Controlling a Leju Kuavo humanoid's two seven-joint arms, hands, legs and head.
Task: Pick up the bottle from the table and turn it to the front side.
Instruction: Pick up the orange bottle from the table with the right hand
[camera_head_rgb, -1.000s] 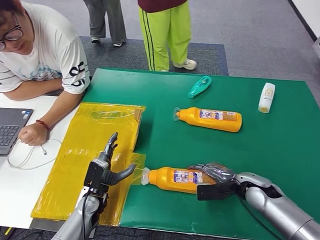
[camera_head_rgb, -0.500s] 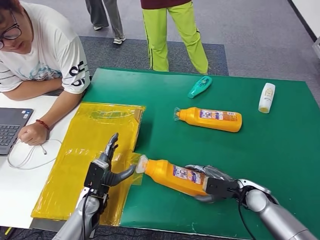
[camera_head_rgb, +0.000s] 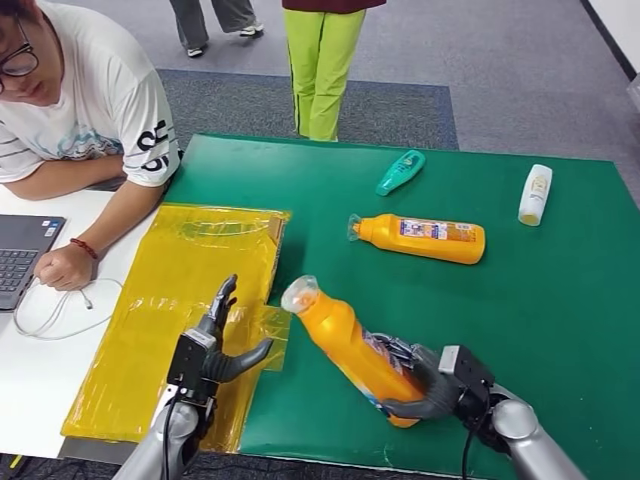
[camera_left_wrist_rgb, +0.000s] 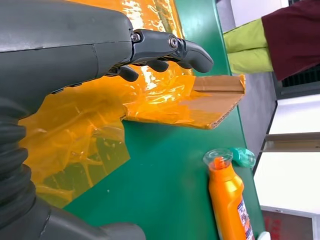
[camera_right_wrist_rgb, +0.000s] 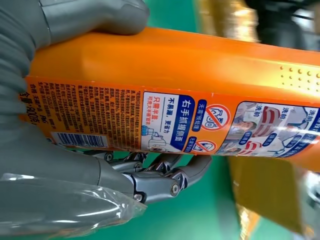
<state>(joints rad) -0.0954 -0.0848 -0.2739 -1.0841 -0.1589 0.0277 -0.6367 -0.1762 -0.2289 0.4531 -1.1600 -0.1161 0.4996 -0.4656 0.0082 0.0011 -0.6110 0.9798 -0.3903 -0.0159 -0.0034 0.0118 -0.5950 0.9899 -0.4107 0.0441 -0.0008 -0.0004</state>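
Now: right hand (camera_head_rgb: 426, 388) grasping the orange bottle (camera_head_rgb: 349, 344).
Bottle tilted, cap end raised; left hand (camera_head_rgb: 213, 350) empty, fingers spread.

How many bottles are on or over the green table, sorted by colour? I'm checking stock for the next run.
Orange plastic bottles: 2, one lying flat, one tilted in the right hand
Teal plastic bottle: 1
White plastic bottle: 1
Total: 4
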